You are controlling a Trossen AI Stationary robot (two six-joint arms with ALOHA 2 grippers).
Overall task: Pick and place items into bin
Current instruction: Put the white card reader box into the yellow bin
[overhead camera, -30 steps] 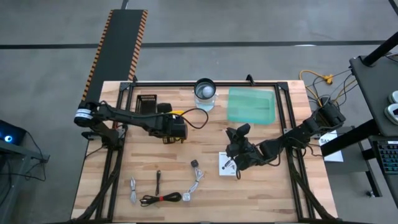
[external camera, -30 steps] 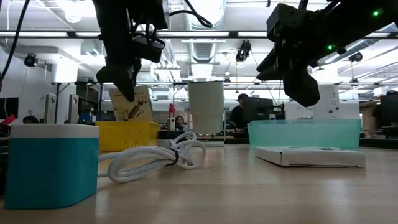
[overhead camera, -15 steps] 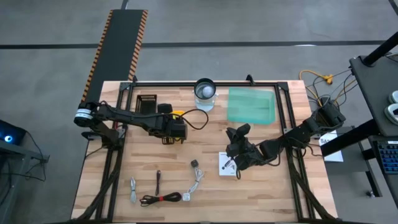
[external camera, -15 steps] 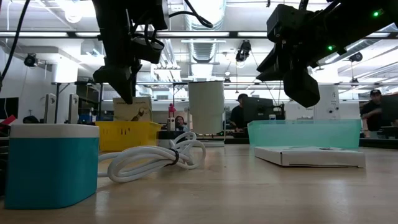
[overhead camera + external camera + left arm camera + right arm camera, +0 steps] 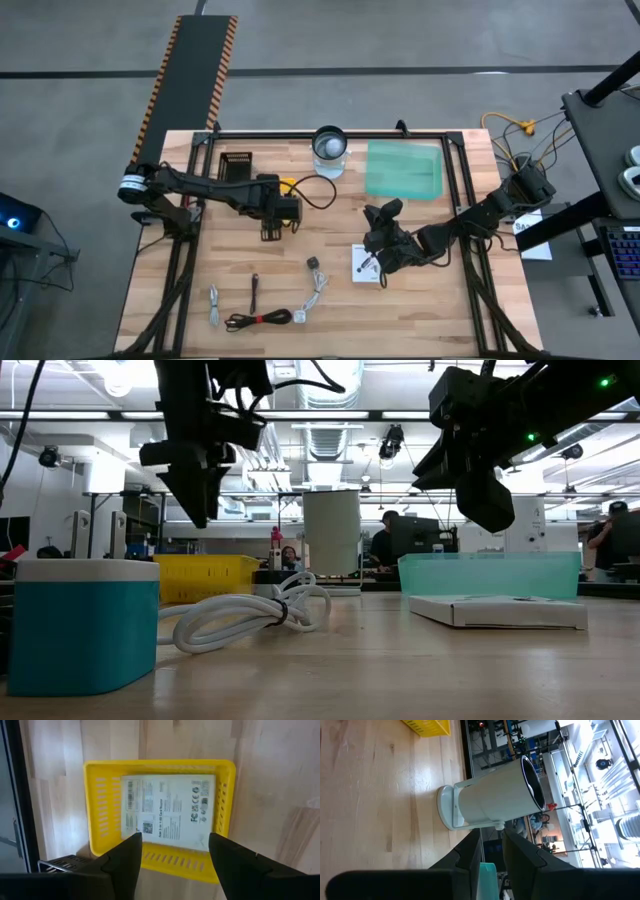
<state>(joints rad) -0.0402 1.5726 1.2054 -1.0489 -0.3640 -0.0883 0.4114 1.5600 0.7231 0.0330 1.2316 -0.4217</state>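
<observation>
- Over the yellow bin, our left gripper hangs with jaws half open, holding nothing; one white card lies flat inside.
- Our right gripper sits above the other card, fingers nearly together; we can't tell if it's gripping anything.
- Cables and stick lie near the table's front edge.

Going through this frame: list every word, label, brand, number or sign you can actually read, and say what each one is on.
"FC", "CE": compliance marks on the white card lying in the yellow bin, left wrist view.
Rest of that card's print, with its barcode and QR code: too small to read.
Print on the second white card on the table, high view: too small to read.
Nothing else legible in any view.
</observation>
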